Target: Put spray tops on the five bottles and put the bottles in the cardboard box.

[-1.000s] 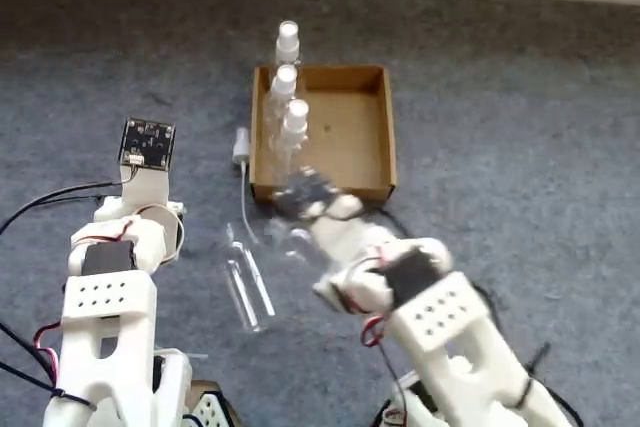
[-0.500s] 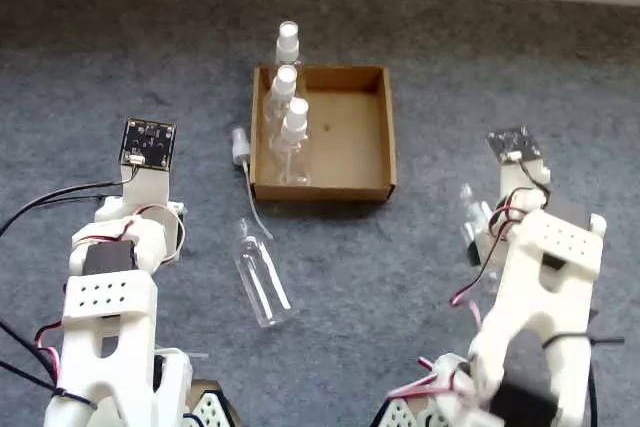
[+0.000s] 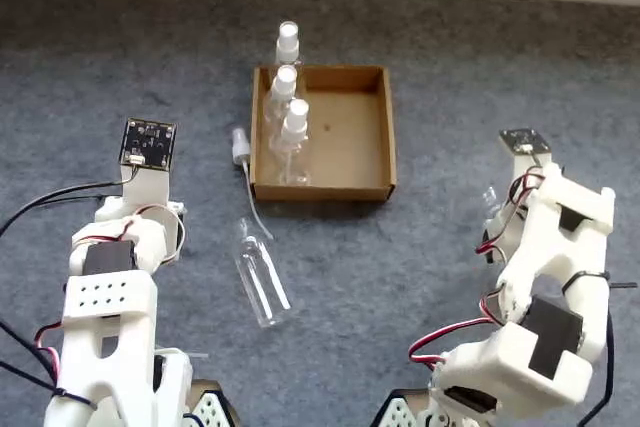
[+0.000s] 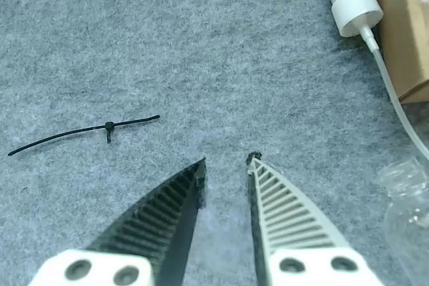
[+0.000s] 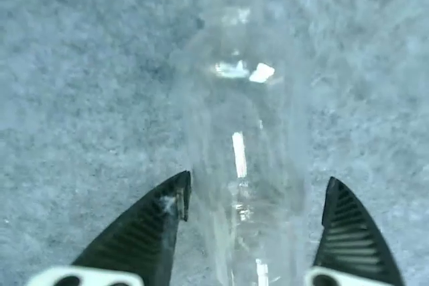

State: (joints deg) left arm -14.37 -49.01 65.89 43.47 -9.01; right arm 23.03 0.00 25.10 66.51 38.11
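Observation:
The cardboard box (image 3: 372, 82) sits at the middle back with three capped bottles (image 3: 291, 127) standing in its left side. The third capped bottle (image 3: 288, 42) stands at the back of the box. A loose spray top (image 3: 240, 147) (image 4: 352, 1) with its long tube lies left of the box. An uncapped clear bottle (image 3: 258, 272) (image 4: 409, 199) lies on the carpet in front. My right gripper (image 5: 258, 180) is at the right, open around another uncapped clear bottle (image 5: 241, 112) (image 3: 490, 205). My left gripper (image 4: 226, 161) is open and empty over carpet, short of the spray top.
Grey carpet covers the whole table. A thin black cable tie (image 4: 87, 132) lies beside my left gripper. The left arm (image 3: 125, 237) stands at the left, the right arm (image 3: 550, 247) at the right, with open carpet between them.
The right arm has swung from the box's front edge to the far right, carrying a clear bottle. The lying bottle shifted slightly. The left arm has not moved.

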